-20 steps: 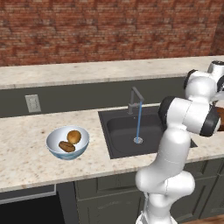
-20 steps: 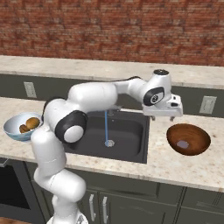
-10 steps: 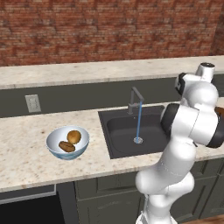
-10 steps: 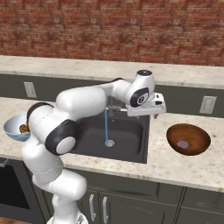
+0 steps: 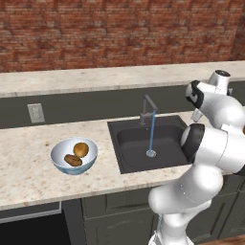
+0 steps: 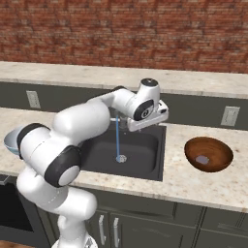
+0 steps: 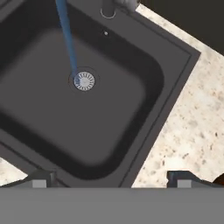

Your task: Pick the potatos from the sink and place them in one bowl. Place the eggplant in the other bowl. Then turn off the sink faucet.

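The jaws (image 7: 111, 177) stand spread wide with nothing between them; in the hand view the two dark finger tips (image 7: 40, 178) sit far apart at the bottom, framing the near right corner of the sink (image 7: 144, 94). The hand hangs above the sink's right side, looking down into the basin, which puts it near the sink faucet (image 6: 115, 117) at the far rim, probably because shutting the water off is what remains.

Directly under the hand, the basin holds only the round metal drain (image 7: 84, 81), with the blue stream of water (image 7: 66, 35) falling onto it, so the faucet is running.

Further out on the surface (image 5: 28, 162), well left of the sink, the pale blue-white bowl (image 5: 60, 162) carries both potatos (image 5: 76, 154), the golden round one resting just beside the darker long one; they lie low in the dish, where they cannot roll off. On the right of the sink sits the dark brown bowl (image 6: 219, 160) with the small grey eggplant (image 6: 202, 159) lying in its middle. Both sorting steps therefore look finished.

A pale wall socket (image 5: 35, 113) sits on the dark backsplash on the left, and another (image 6: 230, 116) on the right. No brand, label or writing can be read anywhere in these views.
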